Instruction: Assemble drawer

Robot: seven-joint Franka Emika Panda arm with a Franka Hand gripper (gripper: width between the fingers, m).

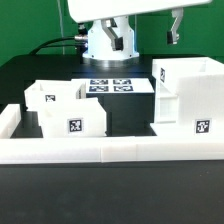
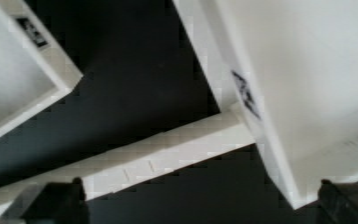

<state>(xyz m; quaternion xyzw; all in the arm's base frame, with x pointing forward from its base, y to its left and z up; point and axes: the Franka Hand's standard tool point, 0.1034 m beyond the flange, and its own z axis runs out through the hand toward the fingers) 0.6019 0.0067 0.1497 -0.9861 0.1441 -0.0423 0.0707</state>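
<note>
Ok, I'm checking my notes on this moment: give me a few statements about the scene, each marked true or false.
1. The pincer grips a part. False: it is open and holds nothing.
2. The housing stands upright at the exterior view's right. True.
3. Both trays sit inside the housing. False: the left tray and the front tray stand on the table, to the exterior view's left of it.
4. The marker board lies flat behind the trays. True.

Trays [image 1: 72, 113] at exterior view's left of housing [image 1: 190, 95]
</note>
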